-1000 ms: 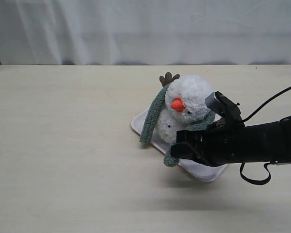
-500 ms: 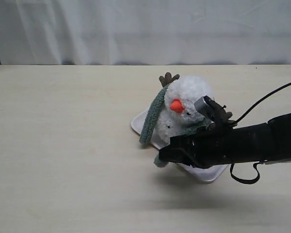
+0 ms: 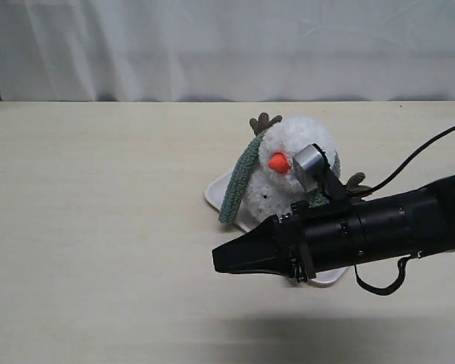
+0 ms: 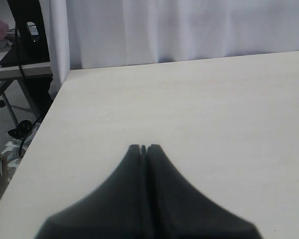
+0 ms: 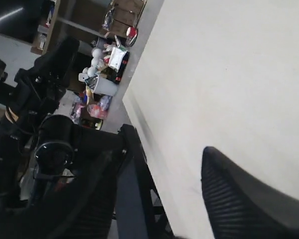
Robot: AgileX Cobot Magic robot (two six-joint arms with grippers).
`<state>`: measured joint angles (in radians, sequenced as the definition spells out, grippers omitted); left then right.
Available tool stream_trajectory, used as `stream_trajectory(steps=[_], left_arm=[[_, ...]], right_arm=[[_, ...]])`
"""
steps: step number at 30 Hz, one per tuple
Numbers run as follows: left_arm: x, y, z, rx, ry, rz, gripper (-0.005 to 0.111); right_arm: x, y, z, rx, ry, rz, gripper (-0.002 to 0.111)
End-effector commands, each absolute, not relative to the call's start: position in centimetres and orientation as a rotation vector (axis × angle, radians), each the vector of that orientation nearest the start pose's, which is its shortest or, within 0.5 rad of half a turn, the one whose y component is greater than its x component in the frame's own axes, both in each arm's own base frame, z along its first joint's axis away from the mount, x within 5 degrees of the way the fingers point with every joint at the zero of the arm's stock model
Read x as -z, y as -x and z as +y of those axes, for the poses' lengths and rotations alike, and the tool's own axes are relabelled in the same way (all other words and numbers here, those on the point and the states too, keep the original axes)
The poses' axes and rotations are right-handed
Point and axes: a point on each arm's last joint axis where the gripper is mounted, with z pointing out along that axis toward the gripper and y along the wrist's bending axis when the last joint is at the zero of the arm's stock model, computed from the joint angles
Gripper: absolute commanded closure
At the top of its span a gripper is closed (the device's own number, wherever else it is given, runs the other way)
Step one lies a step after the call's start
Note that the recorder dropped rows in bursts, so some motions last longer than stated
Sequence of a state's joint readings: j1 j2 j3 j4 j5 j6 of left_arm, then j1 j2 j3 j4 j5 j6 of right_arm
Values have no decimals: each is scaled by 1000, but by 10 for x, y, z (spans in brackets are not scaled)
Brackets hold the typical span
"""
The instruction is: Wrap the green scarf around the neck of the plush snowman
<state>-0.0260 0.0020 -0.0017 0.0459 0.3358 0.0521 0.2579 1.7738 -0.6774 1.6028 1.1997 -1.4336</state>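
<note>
The plush snowman (image 3: 296,163) sits on a white tray (image 3: 216,196), its orange nose toward the camera and its neck mostly covered by my right arm. The green scarf (image 3: 239,182) hangs from beside its head down its right flank to the tray; a bit more green shows by the neck (image 3: 312,200), and the rest is hidden behind the arm. My right gripper (image 3: 227,260) (image 5: 159,154) reaches left in front of the tray, open with nothing between its fingers. My left gripper (image 4: 143,148) is shut and empty over bare table, out of the exterior view.
Brown twig arms stick out behind the head (image 3: 264,121) and at the right (image 3: 356,182). A white curtain (image 3: 227,45) backs the table. The right wrist view shows the table edge (image 5: 139,124) with clutter on the floor beyond.
My right arm has swung left across the front of the snowman and tray. The scarf end that hung by its fingers no longer shows.
</note>
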Motion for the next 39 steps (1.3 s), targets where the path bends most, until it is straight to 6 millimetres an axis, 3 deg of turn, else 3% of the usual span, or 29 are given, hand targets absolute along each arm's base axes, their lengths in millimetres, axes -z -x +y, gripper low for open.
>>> stream_trajectory(steps=[1,3,5,6,10,14,17,21,23,30,36,39], left_arm=[[-184,-54,0,-60,-97,1805,107],[-184,-54,0,-60,-97,1805,107],[-184,-54,0,-60,-97,1805,107],[-184,-54,0,-60,-97,1805,107],[-184,-54,0,-60,-97,1805,107],[-184,-54,0,-60,-97,1805,107],[-184,-54,0,-60,-97,1805,107],[-184,-54,0,-60,-97,1805,107],[-184,-54,0,-60,-97,1805,107],[-184,-54,0,-60,-97,1805,107],[-184,-54,0,-60,-97,1805,107],[-184,-54,0,-60,-97,1805,107]], right_arm=[[-190,-240,152,-1615,738,2065,68],[-208,-248,152,-1520,713,2025,69],[-217,-250,152,-1147,771,2091,69],[-222,-247,156,-795,830,2128,69],[-246,-240,162,-355,698,2043,68],[-259,-244,155,-226,519,1983,60],[-259,-251,140,-32,419,1984,44],[-255,-255,134,69,366,2070,27],[-255,-260,136,136,435,2068,26],[-242,-274,151,111,508,2092,28],[-257,-271,124,359,302,2078,33],[-269,-266,113,316,247,2053,38]])
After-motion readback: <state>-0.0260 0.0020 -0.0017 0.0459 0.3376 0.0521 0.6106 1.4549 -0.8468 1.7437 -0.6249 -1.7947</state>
